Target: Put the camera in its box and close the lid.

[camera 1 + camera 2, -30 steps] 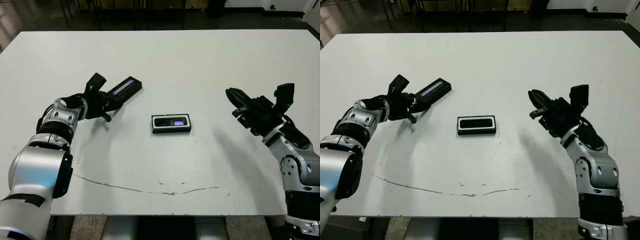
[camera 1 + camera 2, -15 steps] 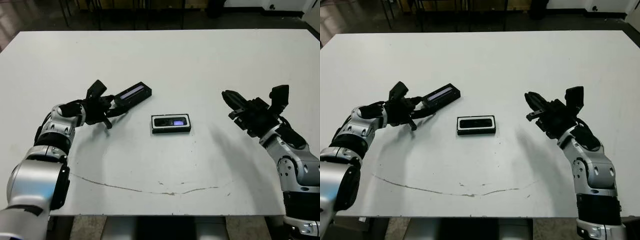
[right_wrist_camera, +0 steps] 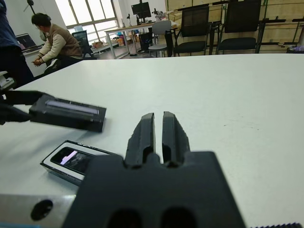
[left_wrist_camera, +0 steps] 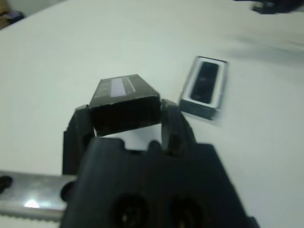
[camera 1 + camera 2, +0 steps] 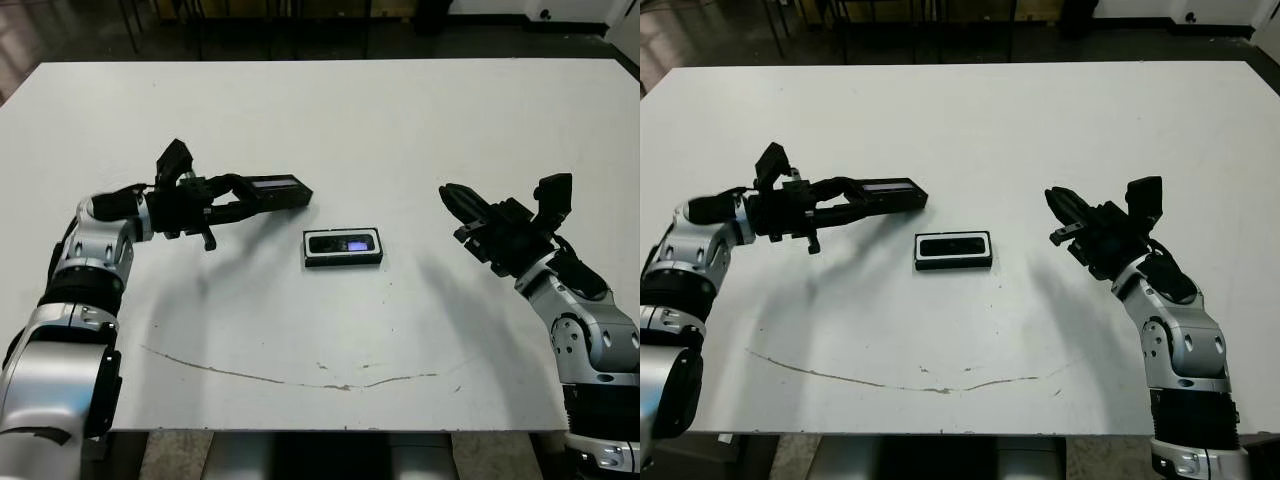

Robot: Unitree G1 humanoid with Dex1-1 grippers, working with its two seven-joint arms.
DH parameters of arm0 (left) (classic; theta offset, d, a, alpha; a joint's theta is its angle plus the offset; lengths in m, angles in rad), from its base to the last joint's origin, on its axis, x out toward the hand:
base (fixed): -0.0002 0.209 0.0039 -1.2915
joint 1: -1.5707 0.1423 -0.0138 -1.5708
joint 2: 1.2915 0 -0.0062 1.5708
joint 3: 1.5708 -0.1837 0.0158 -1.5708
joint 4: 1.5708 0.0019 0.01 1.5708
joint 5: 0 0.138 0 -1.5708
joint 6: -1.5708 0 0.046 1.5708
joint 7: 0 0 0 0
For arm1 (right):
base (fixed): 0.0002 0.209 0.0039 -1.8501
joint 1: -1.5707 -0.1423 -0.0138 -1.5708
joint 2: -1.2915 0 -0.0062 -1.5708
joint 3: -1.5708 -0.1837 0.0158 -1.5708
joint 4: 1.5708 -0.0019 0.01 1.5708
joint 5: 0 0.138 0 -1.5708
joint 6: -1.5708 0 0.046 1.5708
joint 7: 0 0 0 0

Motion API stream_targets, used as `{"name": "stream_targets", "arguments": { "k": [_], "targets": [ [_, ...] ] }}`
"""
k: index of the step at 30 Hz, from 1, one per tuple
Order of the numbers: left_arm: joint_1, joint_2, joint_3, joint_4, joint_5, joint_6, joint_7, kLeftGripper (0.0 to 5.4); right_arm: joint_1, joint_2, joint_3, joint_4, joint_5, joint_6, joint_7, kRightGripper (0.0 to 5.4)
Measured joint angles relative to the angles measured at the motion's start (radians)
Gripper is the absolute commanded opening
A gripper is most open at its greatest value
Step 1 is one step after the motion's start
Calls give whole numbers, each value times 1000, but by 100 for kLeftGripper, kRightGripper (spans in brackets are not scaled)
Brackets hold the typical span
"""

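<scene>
The white table [image 5: 330, 130] carries little: the box [image 5: 342, 247] sits near its middle, a shallow black-walled tray with white lining, and the camera [image 5: 341, 243] already lies flat inside it. The first half of the task looks done, so the step in hand is closing.

The left gripper [image 4: 126, 121] has its jaws clamped on one end of the lid [image 5: 268, 189], which it holds lifted off the table, roughly level, with the pale strip facing up. The lid's free end points toward the box and hangs just short of its far-left corner, not yet over it. The right gripper [image 3: 158, 133] hovers well apart on the other side of the box, its jaws pressed together and holding nothing.

The next move likely calls for carrying the lid over the tray, turning it square with the walls, then lowering it evenly.
</scene>
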Motion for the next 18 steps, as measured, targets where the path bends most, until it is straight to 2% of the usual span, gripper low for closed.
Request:
{"name": "stream_targets", "arguments": {
  "k": [9,18],
  "targets": [
    [-6,-35,-34,-7,-22,2,-43,108,1,-4,-3,-28,1,10,-4,0],
    [-5,-78,20,-20,-95,4,4,108,4,-6,-5,-37,2,20,-12,0]
  ]
}}
